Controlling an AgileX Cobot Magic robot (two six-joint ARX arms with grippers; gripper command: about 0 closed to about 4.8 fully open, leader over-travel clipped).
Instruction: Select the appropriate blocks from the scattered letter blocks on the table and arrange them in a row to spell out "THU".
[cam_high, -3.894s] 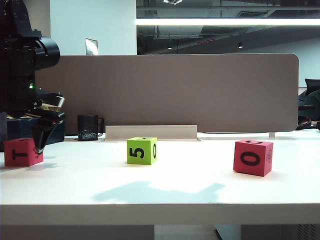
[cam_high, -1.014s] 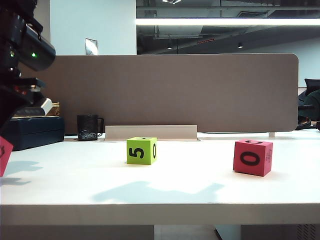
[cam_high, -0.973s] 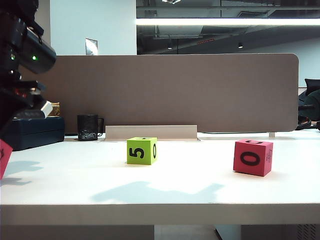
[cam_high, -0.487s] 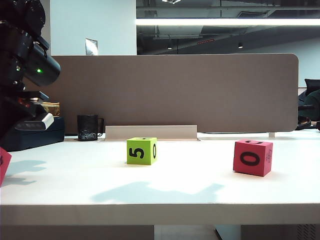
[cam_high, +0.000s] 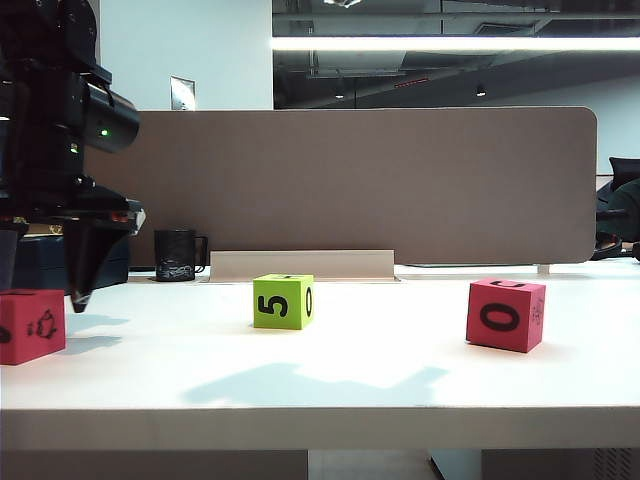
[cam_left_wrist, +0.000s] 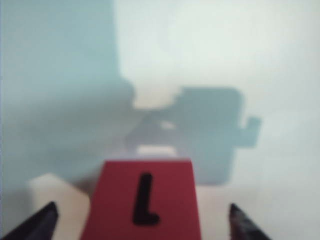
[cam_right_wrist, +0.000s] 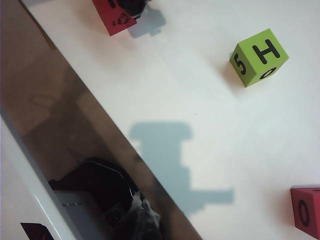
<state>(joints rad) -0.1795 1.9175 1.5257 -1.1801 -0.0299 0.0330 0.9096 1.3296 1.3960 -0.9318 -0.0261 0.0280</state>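
Your left gripper (cam_high: 45, 300) stood wide open astride the red T block (cam_left_wrist: 142, 200) at the table's (cam_high: 330, 375) nine o'clock edge, holding nothing; lifting crookedly could have nudged it off. Your right gripper, unseen, was closed

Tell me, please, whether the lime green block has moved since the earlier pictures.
No. The lime green block sits at the same spot below the divider's base rail.
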